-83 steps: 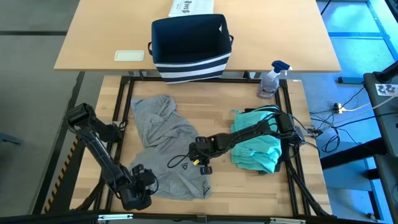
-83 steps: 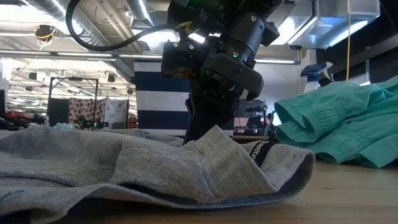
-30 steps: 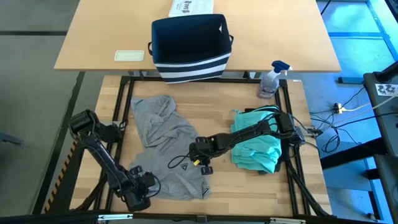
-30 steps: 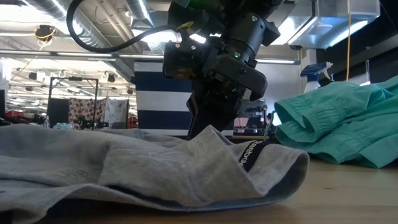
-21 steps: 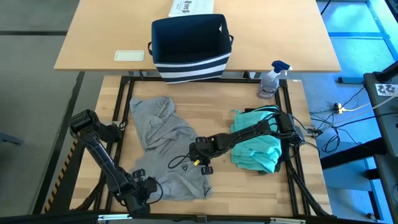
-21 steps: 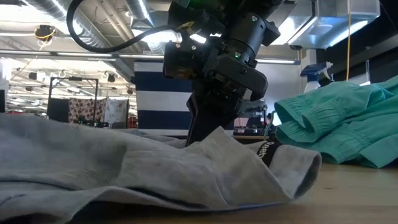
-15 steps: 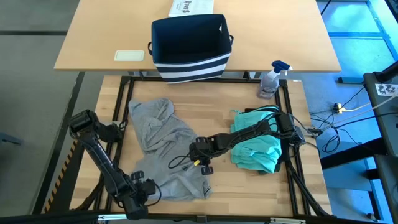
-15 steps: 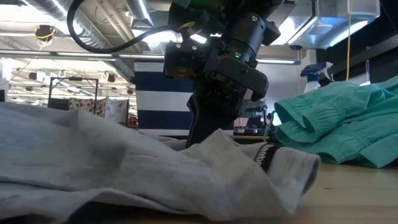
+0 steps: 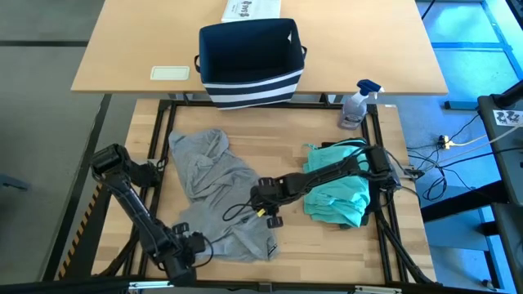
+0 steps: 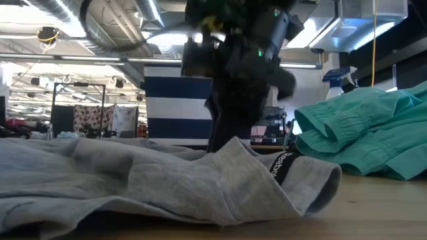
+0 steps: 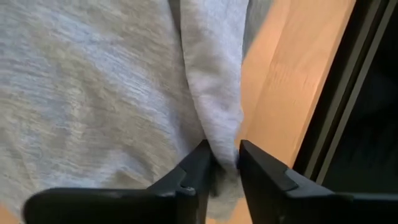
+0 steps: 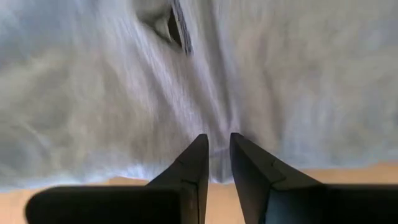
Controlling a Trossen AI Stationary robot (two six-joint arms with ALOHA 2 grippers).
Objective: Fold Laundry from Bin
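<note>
The grey T-shirt (image 9: 216, 180) lies crumpled on the wooden table (image 9: 310, 135), with its logo band (image 10: 280, 165) toward the near right. My left gripper (image 9: 189, 245) is at the shirt's near left edge, shut on cloth. My right gripper (image 9: 260, 200) is at the shirt's right side, also shut on cloth. A teal piece (image 9: 339, 196) lies bunched under the right arm. The navy bin (image 9: 249, 61) with white stripes stands on the far table. My left gripper pinches a folded-over edge of the grey T-shirt (image 11: 214, 118) between its two fingers (image 11: 261, 168), beside bare wood. The fingers come from above, pointing steeply down. The rest of the shirt lies on the table. My right gripper pinches a raised ridge of the grey cloth (image 12: 217, 121) between its two fingers (image 12: 194, 162), coming from above at a slant. The cloth stands in a small peak (image 10: 232, 141) at the fingers. The shirt around it rests on the table.
A spray bottle (image 9: 355, 106) stands at the table's far right corner. A white printed box (image 9: 249, 10) and a pale flat pad (image 9: 170, 73) lie on the far table. Black frame rails (image 9: 159, 147) run along the table's sides. Bare wood shows at the far middle.
My left gripper has shut on the shirt's near left edge. The cloth on that side humped up off the table, then sagged lower again. The shirt's far part has drawn slightly toward the table's left edge.
</note>
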